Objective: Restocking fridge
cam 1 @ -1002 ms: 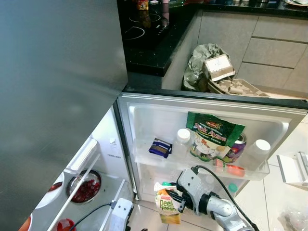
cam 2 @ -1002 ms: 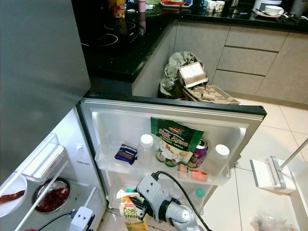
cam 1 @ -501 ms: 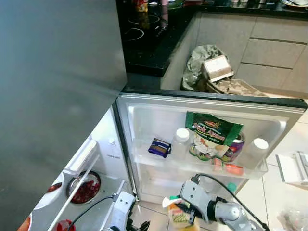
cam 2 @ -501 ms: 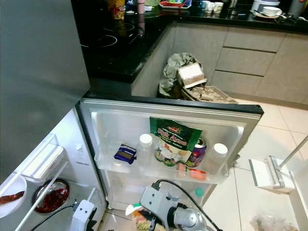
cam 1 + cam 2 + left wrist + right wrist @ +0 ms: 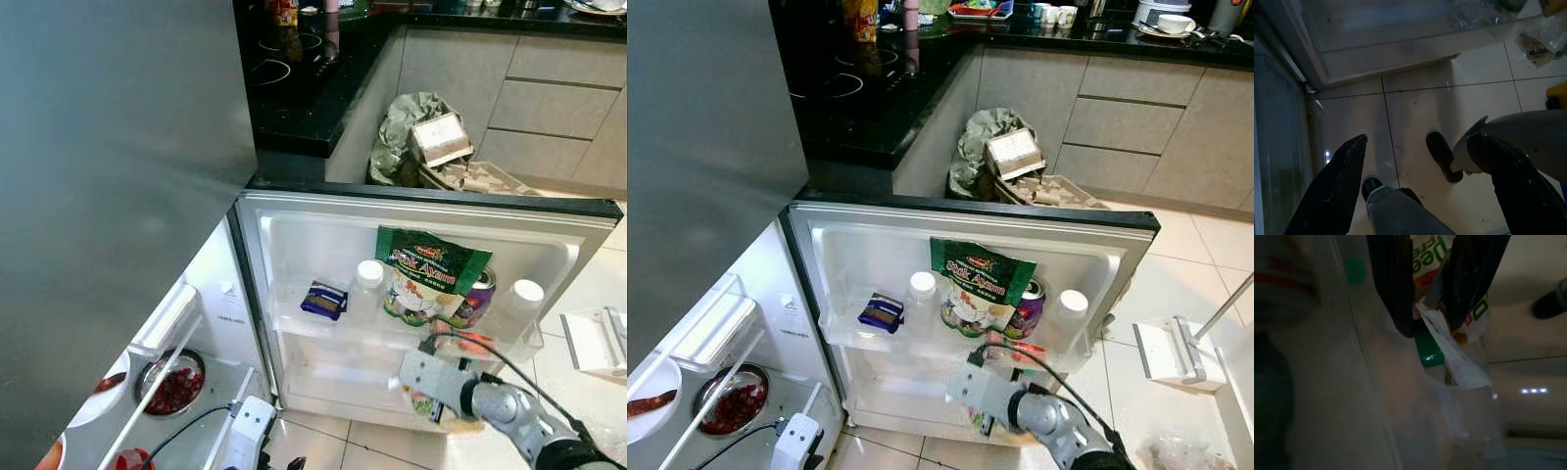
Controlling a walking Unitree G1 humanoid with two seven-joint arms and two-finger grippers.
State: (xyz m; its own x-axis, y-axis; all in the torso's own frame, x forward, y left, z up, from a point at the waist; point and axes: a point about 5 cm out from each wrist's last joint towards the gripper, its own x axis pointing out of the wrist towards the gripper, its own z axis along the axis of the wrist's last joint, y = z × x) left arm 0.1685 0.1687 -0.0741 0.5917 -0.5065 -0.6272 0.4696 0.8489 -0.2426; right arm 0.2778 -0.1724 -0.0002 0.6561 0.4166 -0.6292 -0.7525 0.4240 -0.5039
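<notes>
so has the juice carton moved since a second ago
Yes. The right claw carried the juice carton from the robot's left to its right along the fridge door, from below the white-capped bottle to beneath the green snack bag.

carton (image 5: 1436, 254) white, green lettering, green cap | snack bag (image 5: 428, 277) green | countertop (image 5: 304, 88) black

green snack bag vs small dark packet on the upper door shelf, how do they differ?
Size: the green snack bag is far taller, rising well above the shelf rail; the small dark packet stays low.
Colour: the bag is green with a red logo; the packet is dark blue with white.
Position: the packet sits toward the hinge side, the bag mid-shelf by a can.
Shared: both stand in the fridge door's upper shelf.
</notes>
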